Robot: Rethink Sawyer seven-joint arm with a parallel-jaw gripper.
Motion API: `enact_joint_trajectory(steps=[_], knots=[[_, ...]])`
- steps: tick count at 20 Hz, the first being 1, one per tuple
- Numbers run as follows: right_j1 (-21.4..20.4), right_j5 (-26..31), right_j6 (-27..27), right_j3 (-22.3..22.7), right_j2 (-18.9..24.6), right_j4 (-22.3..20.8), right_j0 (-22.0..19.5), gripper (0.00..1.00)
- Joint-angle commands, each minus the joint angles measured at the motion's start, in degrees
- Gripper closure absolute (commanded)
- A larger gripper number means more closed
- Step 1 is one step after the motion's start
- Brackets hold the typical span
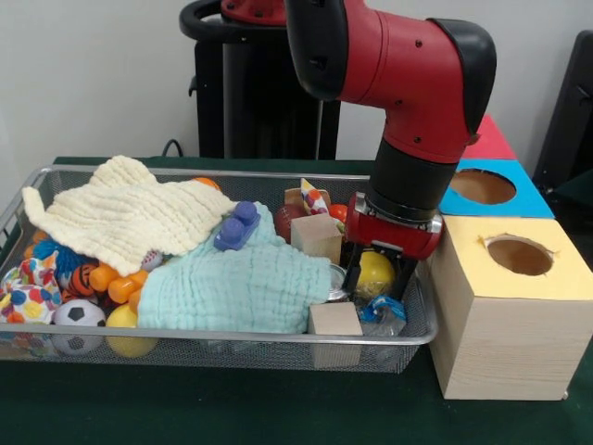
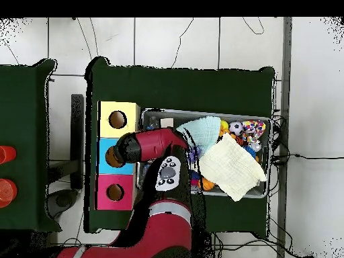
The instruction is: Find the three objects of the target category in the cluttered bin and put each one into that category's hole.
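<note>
**Claw down in the bin, right by the yellow ball**

Claw (image 1: 378, 274) sits low at the end of the wire bin (image 1: 232, 348) nearest the boxes, fingers either side of a yellow ball (image 1: 374, 271), though I honestly can't tell if it's clamped. A wooden block (image 1: 334, 319) lies just in front. Mint cloth (image 1: 236, 283) and cream cloth (image 1: 120, 213) cover most of the toys, with a blue toy block (image 1: 237, 226) on top. Yellow-topped box (image 1: 512, 306) stands right beside the bin.

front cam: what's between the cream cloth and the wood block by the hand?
In the front view, a blue toy block lies on the mint cloth, between the cream cloth and the wood block.
</note>
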Motion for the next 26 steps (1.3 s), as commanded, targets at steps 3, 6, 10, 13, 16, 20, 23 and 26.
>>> enact_joint_trajectory(steps=[3, 6, 10, 13, 16, 20, 23, 26], knots=[[2.51, -4.56, 12.42, -1.6, 2.03, 4.65, 1.4, 0.0], [2.18, -4.53, 13.17, -1.21, 1.53, 6.01, 1.95, 0.0], [2.61, -5.08, 13.2, -1.33, 1.13, 7.04, 2.38, 0.0], [2.69, -5.55, 14.27, -1.28, 0.65, 8.46, 3.45, 0.0], [2.02, -6.08, 13.85, -0.25, 1.02, 9.4, 3.13, 0.0], [2.1, -7.17, 13.76, -0.04, 1.82, 10.91, 3.35, 0.0], [2.9, -6.55, 13.83, -0.97, 0.97, 11.8, 4.76, 0.0], [3.31, -5.42, 11.49, -1.0, 0.91, 11.2, 4.68, 0.0]])
